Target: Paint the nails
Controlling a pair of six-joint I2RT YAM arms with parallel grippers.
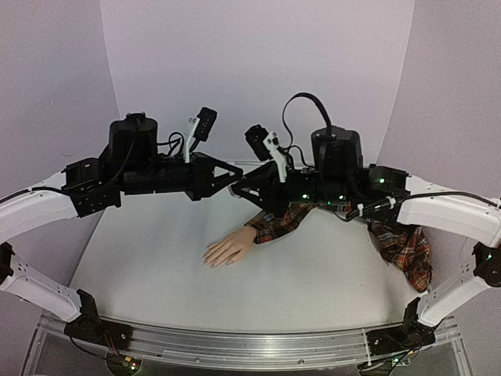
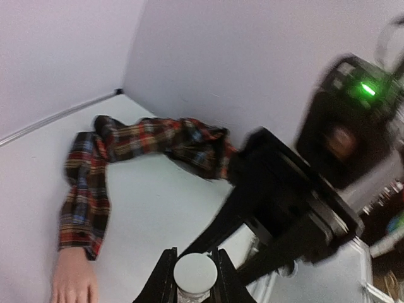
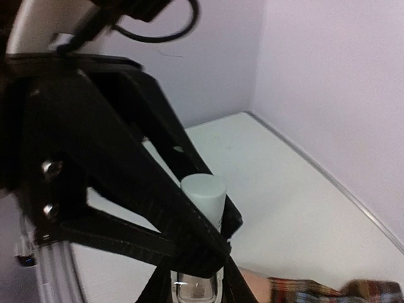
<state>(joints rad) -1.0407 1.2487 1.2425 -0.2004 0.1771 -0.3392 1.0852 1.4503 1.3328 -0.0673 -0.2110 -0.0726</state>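
The nails (image 1: 209, 259) tipped a pale hand (image 1: 232, 247) lying flat mid-bench, fingers aimed toward the left edge. They were too small to show colour.

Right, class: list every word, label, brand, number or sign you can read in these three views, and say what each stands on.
No readable text in any view.
Small bottle: no label legible; the glass is mostly hidden between jaws.
White cap: plain.
Plaid sleeve and mannequin hand: no writing.
Green light: a lamp on a blurred housing, no lettering visible.
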